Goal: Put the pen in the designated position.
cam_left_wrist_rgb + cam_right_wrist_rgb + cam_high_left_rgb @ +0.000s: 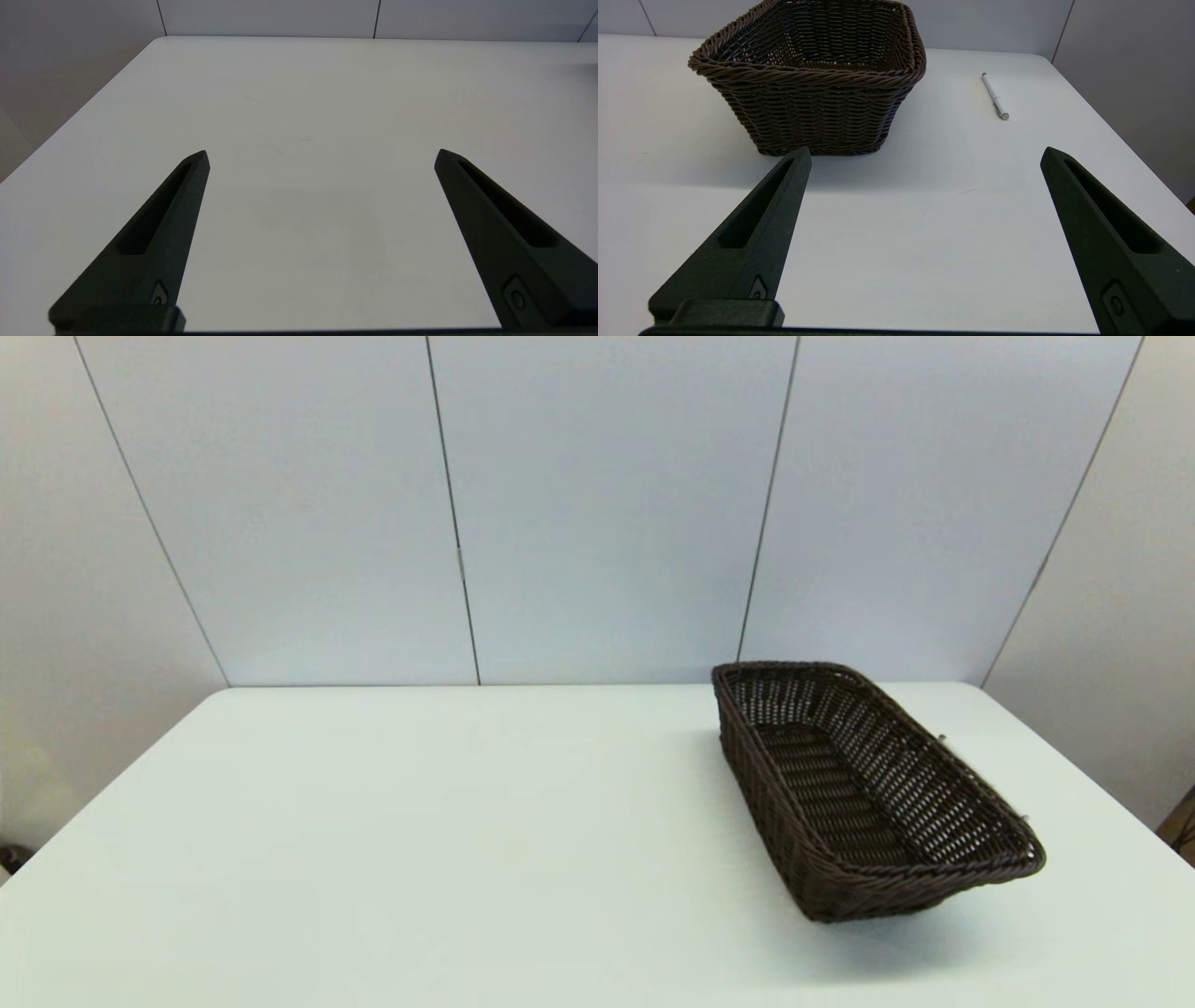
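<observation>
The pen [995, 96], thin and white with a dark tip, lies flat on the white table to the right of the dark wicker basket [817, 112] in the right wrist view. My right gripper [927, 154] is open and empty, low over the table, short of both basket and pen. In the head view the basket [775, 803] sits at the right of the table, and the pen is almost wholly hidden behind its far wall. Over bare table on the left, my left gripper [322, 156] also stands open and empty. Neither arm shows in the head view.
The white table [420, 821] is backed by pale wall panels [607, 504]. Its right edge [1125, 144] runs close beside the pen. In the left wrist view, the table's left edge [70, 126] lies near the left gripper.
</observation>
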You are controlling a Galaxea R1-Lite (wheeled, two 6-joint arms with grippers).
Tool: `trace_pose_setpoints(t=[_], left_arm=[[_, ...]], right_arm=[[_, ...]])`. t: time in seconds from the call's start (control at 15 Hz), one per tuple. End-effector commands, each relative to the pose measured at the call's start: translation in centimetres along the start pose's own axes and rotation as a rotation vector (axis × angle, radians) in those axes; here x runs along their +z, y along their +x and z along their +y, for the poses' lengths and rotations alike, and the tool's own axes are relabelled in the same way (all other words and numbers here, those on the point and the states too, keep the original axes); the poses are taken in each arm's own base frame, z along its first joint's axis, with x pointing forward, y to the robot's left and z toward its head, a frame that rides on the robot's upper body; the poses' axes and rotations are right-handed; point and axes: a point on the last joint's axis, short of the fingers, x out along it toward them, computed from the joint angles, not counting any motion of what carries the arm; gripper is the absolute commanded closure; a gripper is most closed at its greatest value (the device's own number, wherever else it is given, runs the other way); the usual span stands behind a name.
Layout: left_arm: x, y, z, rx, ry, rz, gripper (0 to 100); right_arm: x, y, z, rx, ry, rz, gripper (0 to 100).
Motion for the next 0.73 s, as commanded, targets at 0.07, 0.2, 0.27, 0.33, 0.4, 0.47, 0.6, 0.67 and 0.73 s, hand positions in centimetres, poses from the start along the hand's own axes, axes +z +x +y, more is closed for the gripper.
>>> trace_pose_setpoints(t=[0.07, 0.2, 0.27, 0.33, 0.4, 0.47, 0.6, 0.67, 0.73], left_arm=[[0.0, 0.0, 0.0, 0.0, 0.0, 0.0, 0], [0.0, 0.0, 0.0, 0.0, 0.0, 0.0, 0], [0.0, 0.0, 0.0, 0.0, 0.0, 0.0, 0], [0.0, 0.0, 0.0, 0.0, 0.0, 0.0, 0], [0.0, 0.0, 0.0, 0.0, 0.0, 0.0, 0], [0.0, 0.0, 0.0, 0.0, 0.0, 0.0, 0], [0.0, 0.0, 0.0, 0.0, 0.0, 0.0, 0], [0.0, 0.0, 0.0, 0.0, 0.0, 0.0, 0], [0.0, 0.0, 0.0, 0.0, 0.0, 0.0, 0]], right_arm=[[0.01, 0.02, 0.0, 0.001, -0.002, 0.002, 0], [0.01, 0.02, 0.0, 0.001, -0.002, 0.002, 0], [0.01, 0.02, 0.0, -0.001, -0.001, 0.002, 0], [0.01, 0.02, 0.0, 0.001, -0.001, 0.002, 0], [0.01, 0.02, 0.0, 0.001, 0.001, 0.002, 0], [0.01, 0.02, 0.0, 0.001, 0.001, 0.002, 0], [0.01, 0.02, 0.0, 0.001, 0.002, 0.002, 0], [0.01, 0.02, 0.0, 0.001, 0.002, 0.002, 0], [0.01, 0.02, 0.0, 0.001, 0.002, 0.002, 0]])
